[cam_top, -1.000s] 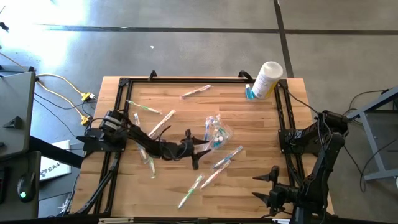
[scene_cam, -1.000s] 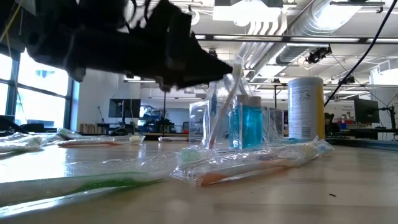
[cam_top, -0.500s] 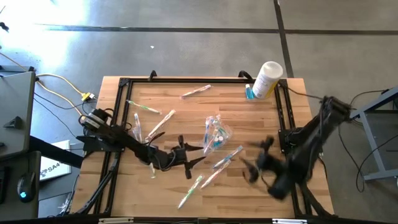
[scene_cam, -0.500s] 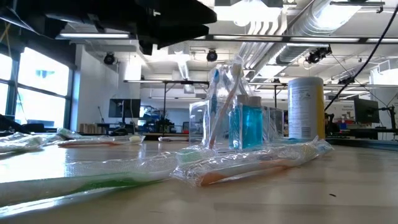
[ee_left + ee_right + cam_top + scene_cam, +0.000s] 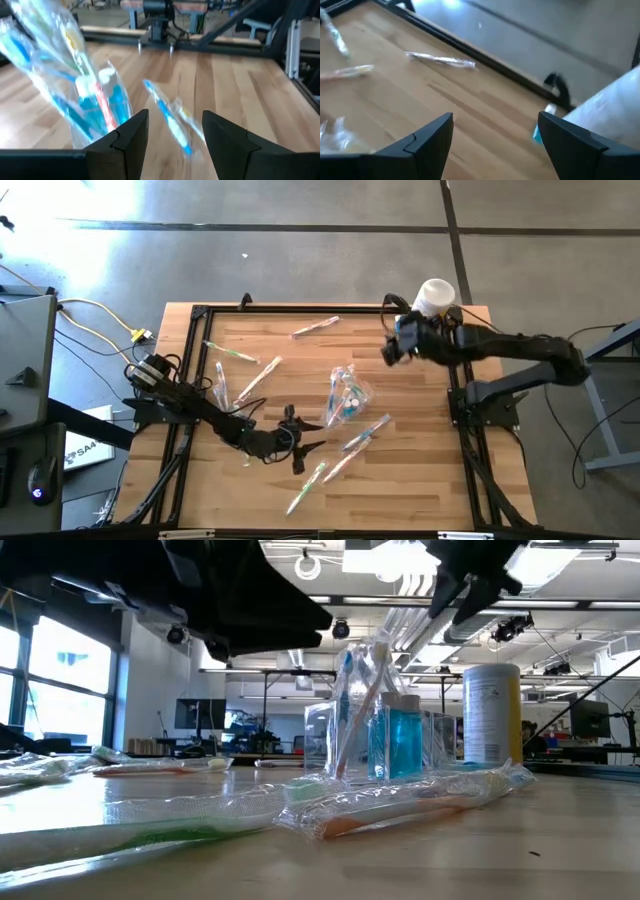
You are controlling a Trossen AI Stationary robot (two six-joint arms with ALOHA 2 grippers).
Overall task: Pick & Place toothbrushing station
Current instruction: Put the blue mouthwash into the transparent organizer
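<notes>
A clear crinkly bag [image 5: 348,392] holding toothbrushes and teal tubes stands near the table's middle; it also shows in the low view [image 5: 368,720] and the left wrist view [image 5: 92,95]. Several wrapped toothbrushes lie flat around it, such as one near the bag [image 5: 365,432] and one at the far edge [image 5: 315,327]. My left gripper [image 5: 316,435] hovers open and empty, just left of the bag, above the table. My right gripper [image 5: 388,343] is open and empty in the air at the far right, beside a white bottle [image 5: 434,298].
The white bottle [image 5: 491,715] and a small teal tube [image 5: 539,133] stand at the far right corner. Black rails [image 5: 455,360] run along the table's edges. More wrapped toothbrushes lie at the left [image 5: 228,352] and at the near edge [image 5: 307,485].
My right arm has swung from the table's near right corner across to the far right, beside the white bottle. My left gripper has risen and drawn back a little from the bag toward the near edge. The bag and the toothbrushes have stayed put.
</notes>
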